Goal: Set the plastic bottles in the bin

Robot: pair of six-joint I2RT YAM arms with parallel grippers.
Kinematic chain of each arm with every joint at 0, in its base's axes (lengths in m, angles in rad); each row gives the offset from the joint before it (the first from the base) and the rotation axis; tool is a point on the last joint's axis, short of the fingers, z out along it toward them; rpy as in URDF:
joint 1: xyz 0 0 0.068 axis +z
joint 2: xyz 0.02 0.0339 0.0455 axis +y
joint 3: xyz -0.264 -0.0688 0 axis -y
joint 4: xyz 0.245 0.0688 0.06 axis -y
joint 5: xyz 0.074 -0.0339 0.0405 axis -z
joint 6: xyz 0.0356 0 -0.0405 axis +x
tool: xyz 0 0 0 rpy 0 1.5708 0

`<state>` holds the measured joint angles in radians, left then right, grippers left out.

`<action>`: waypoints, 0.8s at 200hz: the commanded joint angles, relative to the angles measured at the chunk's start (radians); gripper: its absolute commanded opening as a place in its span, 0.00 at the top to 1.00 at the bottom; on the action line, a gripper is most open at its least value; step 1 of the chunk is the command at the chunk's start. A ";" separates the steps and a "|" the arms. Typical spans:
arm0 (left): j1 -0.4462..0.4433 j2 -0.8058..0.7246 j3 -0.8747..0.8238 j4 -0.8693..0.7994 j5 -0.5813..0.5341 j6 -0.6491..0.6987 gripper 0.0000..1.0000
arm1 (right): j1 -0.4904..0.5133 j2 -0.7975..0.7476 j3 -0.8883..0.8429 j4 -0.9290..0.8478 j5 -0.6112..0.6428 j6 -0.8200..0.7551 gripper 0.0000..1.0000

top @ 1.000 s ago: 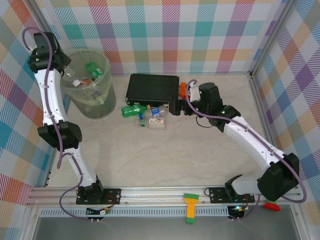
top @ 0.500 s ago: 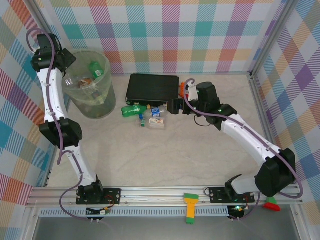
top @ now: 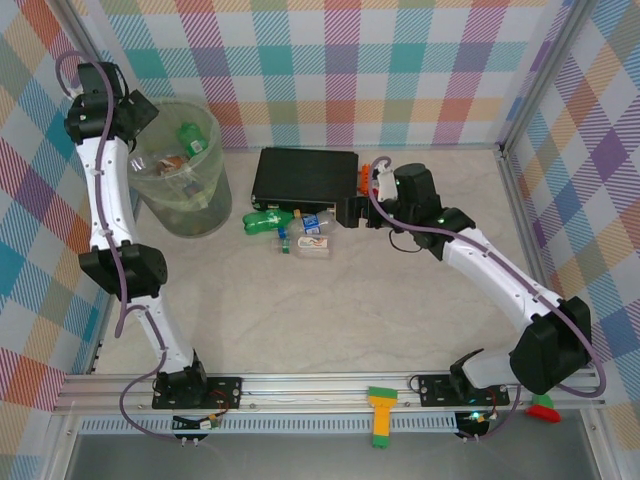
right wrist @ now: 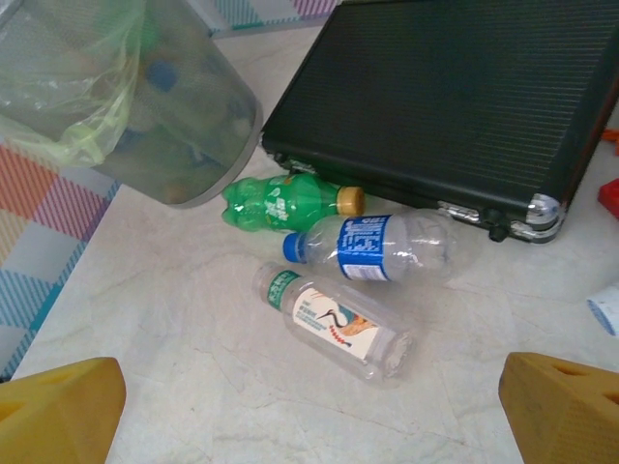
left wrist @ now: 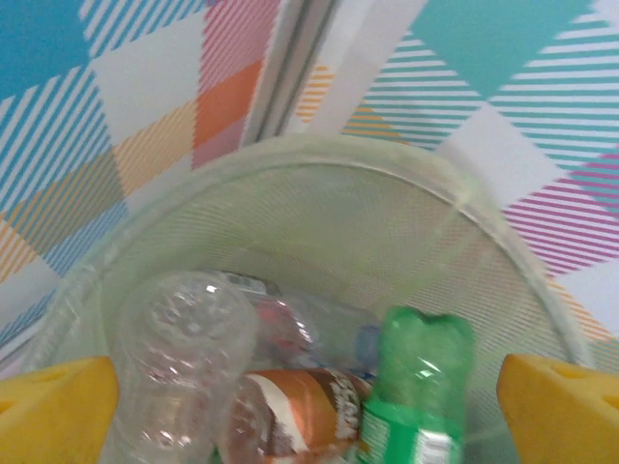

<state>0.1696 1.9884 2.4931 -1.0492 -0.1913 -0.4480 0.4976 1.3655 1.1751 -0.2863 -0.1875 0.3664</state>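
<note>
Bottles [left wrist: 421, 372] lie heaped inside the bin [left wrist: 319, 222] beneath my left fingers [left wrist: 58, 411], spread wide and empty. My right fingers [right wrist: 561, 406], equally wide and empty, hover over three bottles [right wrist: 372, 246] on the tabletop [right wrist: 193, 387] beside the black case [right wrist: 455, 97].

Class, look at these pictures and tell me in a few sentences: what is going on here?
Plastic bottles are being cleared into a pale-green bin. The left gripper hangs open above the bin, which holds several bottles, among them a brown-labelled bottle. Three more lie on the table beside the black case: a green bottle, a blue-labelled bottle and a white-labelled bottle. The right gripper, open and empty, hovers near them.
</note>
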 commanded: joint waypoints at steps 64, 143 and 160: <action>-0.310 -0.119 -0.098 -0.033 0.060 0.063 0.00 | -0.101 0.080 0.034 -0.103 0.107 0.143 0.01; -0.530 -0.286 -0.603 0.135 0.055 -0.009 0.00 | -0.120 0.123 0.000 -0.070 0.020 0.149 0.01; -0.559 -0.348 -0.754 0.206 0.066 -0.105 0.00 | -0.120 0.153 0.010 -0.068 -0.034 0.120 0.01</action>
<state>-0.3672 1.7447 1.8801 -0.9424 -0.1299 -0.4282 0.3794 1.4845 1.1896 -0.3698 -0.1329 0.5190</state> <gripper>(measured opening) 0.996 0.997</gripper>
